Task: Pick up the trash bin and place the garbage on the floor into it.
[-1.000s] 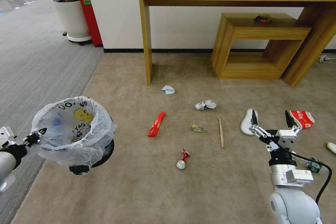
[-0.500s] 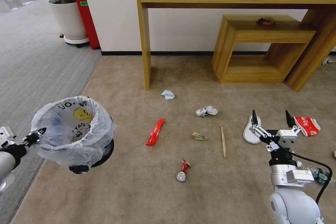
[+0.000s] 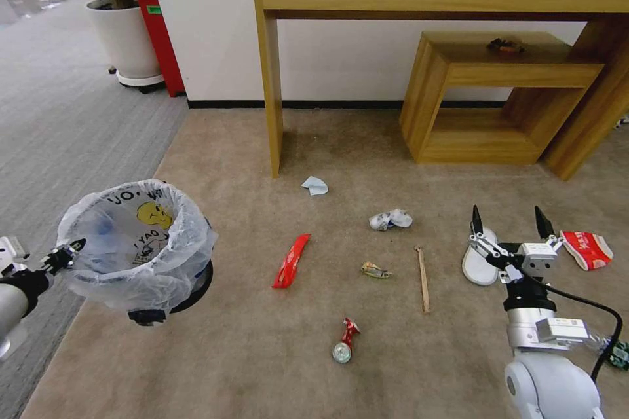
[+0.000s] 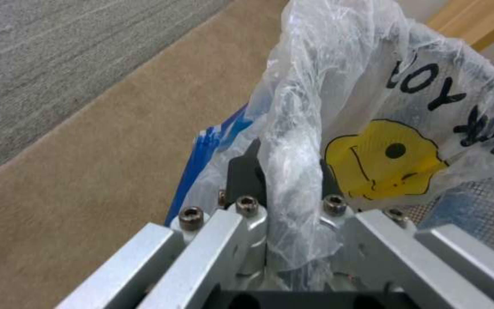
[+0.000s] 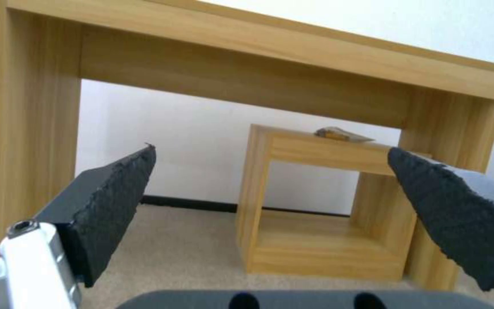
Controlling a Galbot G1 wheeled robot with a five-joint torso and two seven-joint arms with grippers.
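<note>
While the left gripper [image 3: 65, 254] is clamped on the rim of the trash bin [image 3: 134, 245], pinching the crinkly bag liner against the wall as the left wrist view shows, the bin hangs clear of the floor [image 3: 249, 353] at the near left. Its load looks light, but the thin film is slippery, so the hold is judged safest where film and stiff rim are gripped together.

Garbage lies scattered on the beige carpet to the right: a red wrapper [image 3: 291, 260], a pale paper scrap [image 3: 315, 186] farther back, a small crushed red item [image 3: 344, 341] nearest the robot, a small crumpled wrapper [image 3: 375, 270], crumpled white paper [image 3: 391, 219], a wooden stick [image 3: 423, 278], a white slipper [image 3: 480, 263] and a red-and-white pack [image 3: 588, 249].

The right gripper [image 3: 509, 222] hovers above the slipper, jaws spread wide and empty. The soft, flat slipper would probably be best taken by its edge.
</note>
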